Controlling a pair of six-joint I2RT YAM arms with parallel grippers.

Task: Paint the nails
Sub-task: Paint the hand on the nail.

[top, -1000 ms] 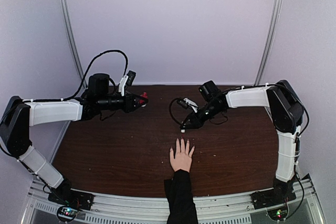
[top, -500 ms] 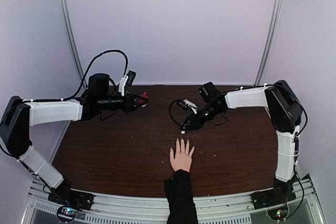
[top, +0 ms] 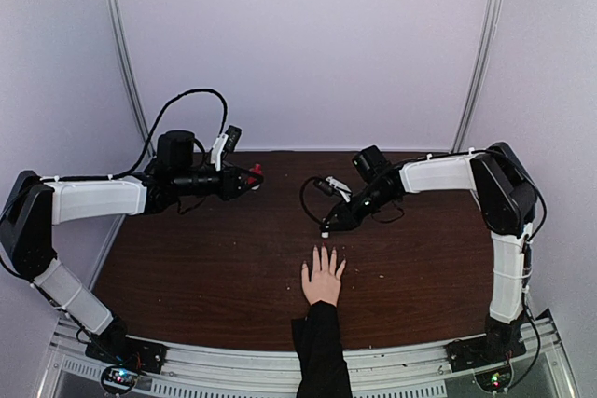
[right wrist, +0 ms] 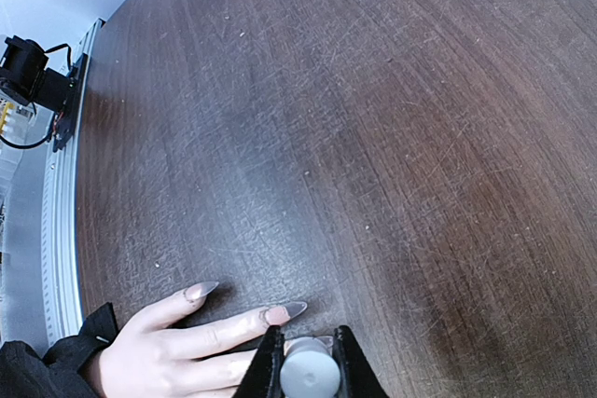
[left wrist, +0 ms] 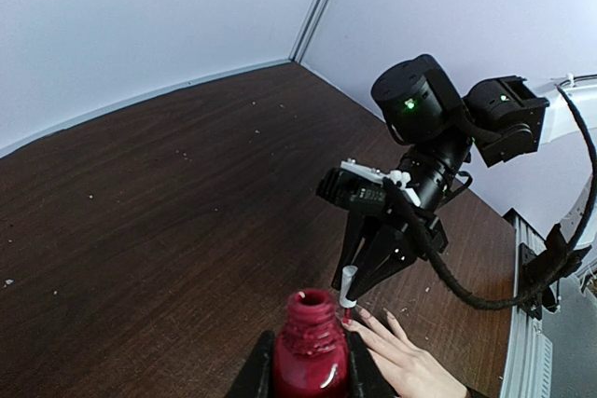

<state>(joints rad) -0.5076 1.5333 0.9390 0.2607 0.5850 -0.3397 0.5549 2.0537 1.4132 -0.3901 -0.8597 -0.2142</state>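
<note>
A pale hand (top: 323, 281) in a black sleeve lies flat at the table's near middle. Its nails (right wrist: 289, 310) are long; two look bare (right wrist: 201, 291) in the right wrist view, and one fingertip shows red (left wrist: 345, 321) in the left wrist view. My right gripper (top: 328, 226) (right wrist: 308, 361) is shut on a white brush cap (right wrist: 310, 373), held just over the fingertips, its red tip (left wrist: 347, 312) at that nail. My left gripper (top: 250, 177) (left wrist: 308, 381) is shut on an open red polish bottle (left wrist: 311, 347), held up at the back left.
The dark brown wooden table (top: 205, 258) carries small white specks. Pale walls with metal posts (top: 126, 72) stand behind and at the sides. A metal rail (top: 233, 361) runs along the near edge. A black cable (left wrist: 466, 277) loops off the right arm.
</note>
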